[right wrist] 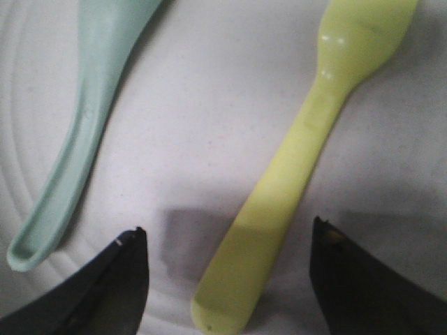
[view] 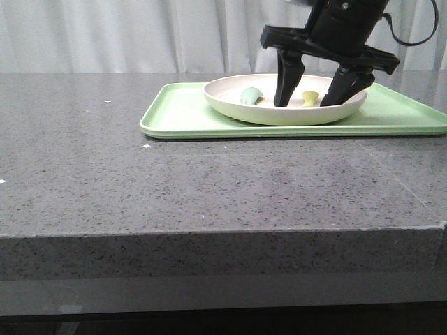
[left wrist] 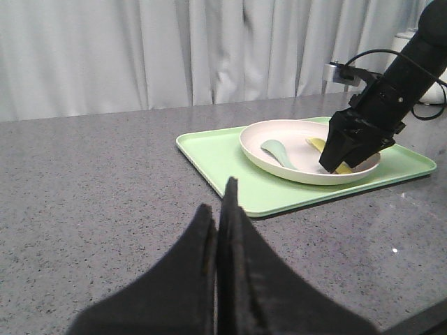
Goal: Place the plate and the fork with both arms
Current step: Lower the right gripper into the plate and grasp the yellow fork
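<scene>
In the front view my right gripper (view: 311, 94) leaves the fork (view: 310, 97) in view between its fingers, and its upper body is cut off by the frame's top. In my right wrist view the fork (right wrist: 300, 160) loses its tines and the teal utensil (right wrist: 84, 132) its bowl to the frame's edge; both look blurred.

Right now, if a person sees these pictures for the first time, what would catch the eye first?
Probably the right gripper, open and reaching down into the plate on the green tray at the far right of the table. Between its fingers lies the yellow fork, with a teal spoon beside it. The left gripper hangs shut over bare table.
</scene>
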`<state>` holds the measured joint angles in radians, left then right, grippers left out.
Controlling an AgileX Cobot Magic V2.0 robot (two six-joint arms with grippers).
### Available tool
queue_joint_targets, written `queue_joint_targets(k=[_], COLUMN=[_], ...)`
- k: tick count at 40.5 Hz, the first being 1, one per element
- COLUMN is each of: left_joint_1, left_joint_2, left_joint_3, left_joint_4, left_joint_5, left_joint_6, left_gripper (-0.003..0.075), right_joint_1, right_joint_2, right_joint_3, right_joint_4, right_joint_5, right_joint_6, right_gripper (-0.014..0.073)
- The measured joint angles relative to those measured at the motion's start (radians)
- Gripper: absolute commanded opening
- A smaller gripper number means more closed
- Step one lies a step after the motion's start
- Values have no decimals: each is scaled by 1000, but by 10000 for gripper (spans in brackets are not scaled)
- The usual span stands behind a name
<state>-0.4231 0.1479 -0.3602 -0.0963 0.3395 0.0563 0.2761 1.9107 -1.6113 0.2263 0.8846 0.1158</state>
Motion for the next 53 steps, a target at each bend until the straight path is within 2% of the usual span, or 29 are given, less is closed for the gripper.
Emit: queue_joint_targets(k=[8, 11, 18, 22, 35, 37, 46, 53], left_joint_1=[0, 0, 0, 0, 0, 0, 0, 0], left_joint_2=[0, 0, 0, 0, 0, 0, 0, 0], left_joint_3=[0, 0, 0, 0, 0, 0, 0, 0], left_joint_4=[0, 0, 0, 0, 0, 0, 0, 0], left_joint_5=[0, 2, 2, 2, 2, 2, 2, 2], left_joint_6=[2, 2, 2, 2, 2, 2, 2, 2], left_gripper=[-18, -18, -18, -18, -18, -18, -18, -18], right_joint_1=[0, 0, 0, 0, 0, 0, 0, 0], right_joint_2=[0, 0, 6, 5, 6, 6, 6, 6], right_joint_3=[0, -2, -4, -4, -4, -4, -4, -5], right_joint_4=[-2, -6, -35, -40, -42, -42, -42, -42], right_joint_5=[0, 7, 23, 30, 36, 36, 39, 39], right_joint_6=[0, 2, 2, 2, 2, 2, 2, 2], right_gripper=[518, 475, 250, 172, 160, 138, -62, -71])
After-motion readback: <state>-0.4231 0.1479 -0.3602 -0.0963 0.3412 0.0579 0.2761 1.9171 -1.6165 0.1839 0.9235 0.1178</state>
